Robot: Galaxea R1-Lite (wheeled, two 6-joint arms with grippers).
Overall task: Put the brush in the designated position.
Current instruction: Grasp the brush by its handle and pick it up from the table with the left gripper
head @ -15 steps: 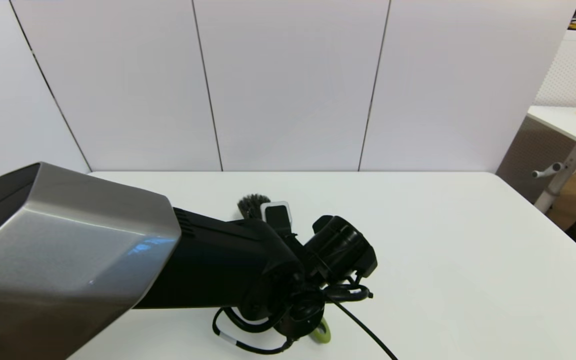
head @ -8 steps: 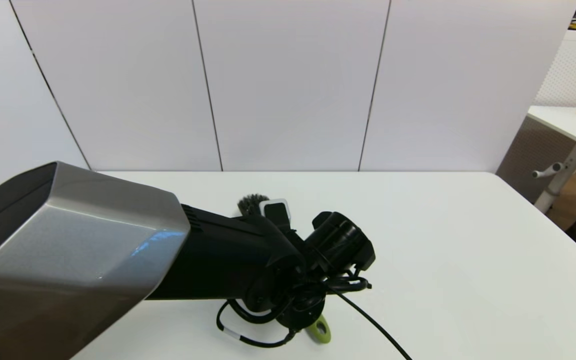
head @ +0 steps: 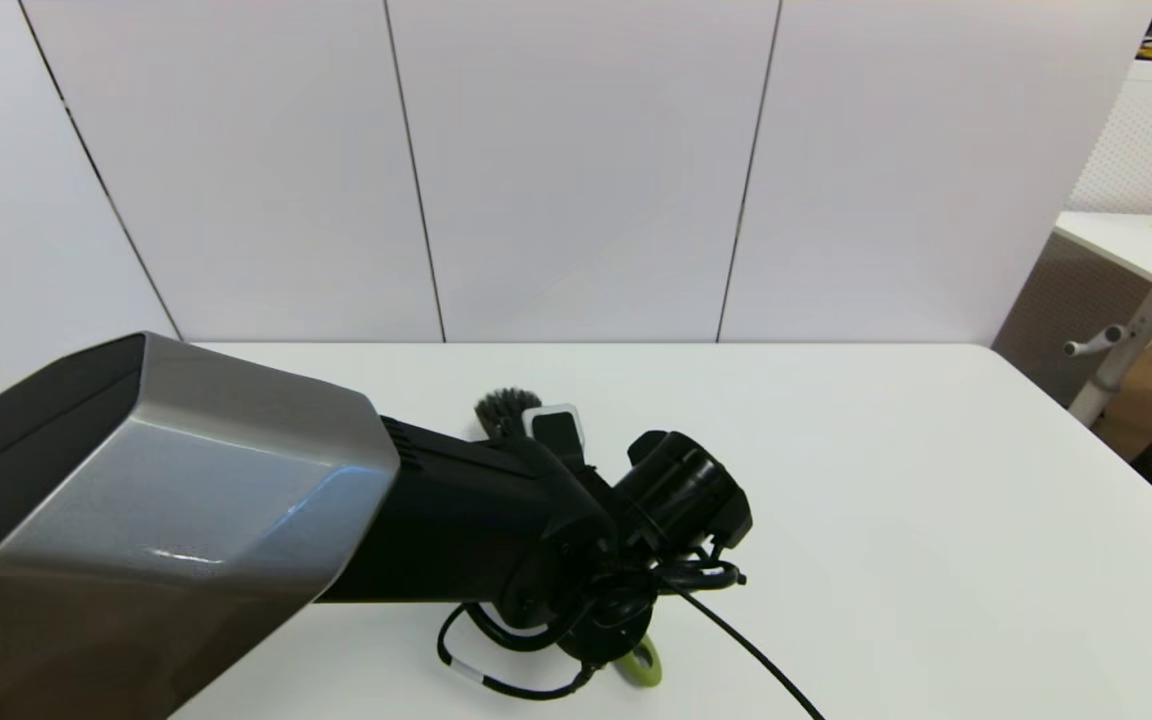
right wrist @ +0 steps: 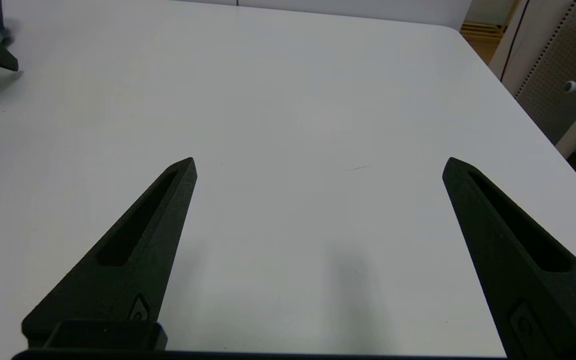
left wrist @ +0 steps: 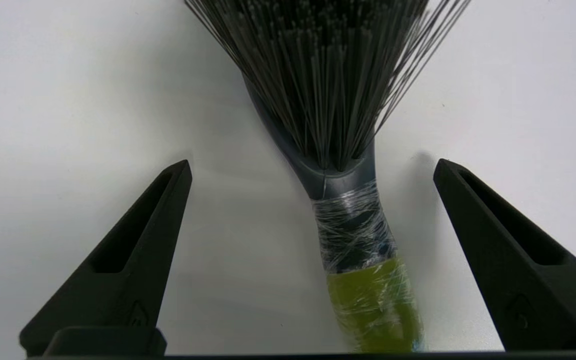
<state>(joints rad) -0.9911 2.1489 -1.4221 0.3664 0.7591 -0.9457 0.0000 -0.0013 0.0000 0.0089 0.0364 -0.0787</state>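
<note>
White table [head: 936,520] lies bare around brush [left wrist: 340,165] between spread left gripper [left wrist: 313,170].

Bright, even overhead light; soft shadows on table [right wrist: 288,100]; sheen on plastic-wrapped brush [left wrist: 353,225]; handle end blurred.

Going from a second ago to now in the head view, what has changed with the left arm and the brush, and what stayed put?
The left arm's silver housing slid slightly rightward and lower in the head view; its wrist barely shifted. The left gripper is open, fingers straddling the brush without touching it; no grasp or release shows. The brush lies on the white table where it was, bristles away from the robot. The right gripper is open over bare tabletop.
</note>
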